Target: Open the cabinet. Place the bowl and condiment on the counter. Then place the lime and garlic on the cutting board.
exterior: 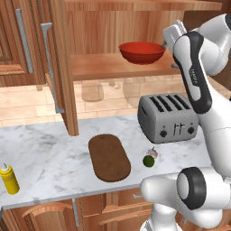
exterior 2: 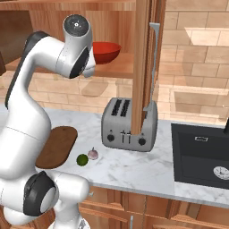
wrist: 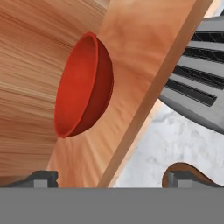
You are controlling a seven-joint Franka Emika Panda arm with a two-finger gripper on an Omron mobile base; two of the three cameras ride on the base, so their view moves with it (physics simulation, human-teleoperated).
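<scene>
The cabinet (exterior: 61,72) stood open, its doors swung wide, and the red bowl (exterior: 141,52) sat upright on the lower shelf (exterior: 103,65), a little toward the right end. The arm had its hand raised level with that shelf, just beside the bowl at its three o'clock, and the gripper (wrist: 109,178) faced it with the jaws released, spread wide and holding nothing.

The bowl looked to me rigid and glossy, likely slick and light for its width. It seemed far too broad to span across, so I judged the sensible hold was on the rim: one finger inside, one outside, on the near edge at the bowl's three o'clock. A smooth, curved wall like that could slip or tip in a shallow pinch, so a deep bite over the lip seemed wise.

Below, on the marble table (exterior: 45,149), the yellow squeeze bottle (exterior: 9,178) was at the far left near the front edge. The cutting board (exterior: 108,157) lay bare in the middle, with the lime (exterior: 148,160) and the garlic (exterior: 153,153) touching each other just off it at three o'clock, in front of the toaster (exterior: 168,118).
</scene>
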